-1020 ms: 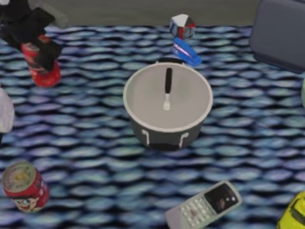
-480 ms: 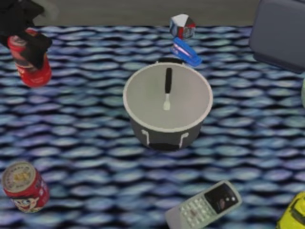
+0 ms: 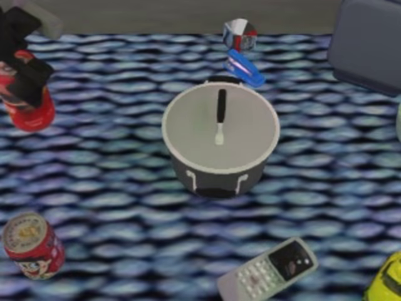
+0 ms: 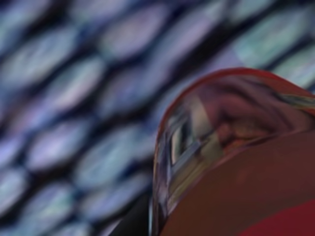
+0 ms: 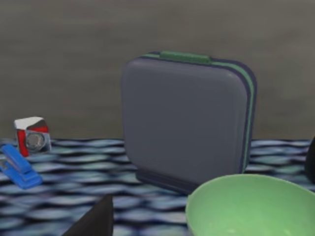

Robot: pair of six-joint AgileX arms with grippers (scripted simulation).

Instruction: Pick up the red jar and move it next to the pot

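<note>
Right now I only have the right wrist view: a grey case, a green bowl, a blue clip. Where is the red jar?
Observer: In the top view, the red jar is at the table's far left, near the back edge, gripped by the left gripper. It is well apart from the pot in the middle.
Operator: Is the pot open?
Observer: No, its pale lid is on.
Operator: Anything on the pot's left side?
Observer: The nearest thing there is a fatter red can at the front left corner, far from the pot.
</note>
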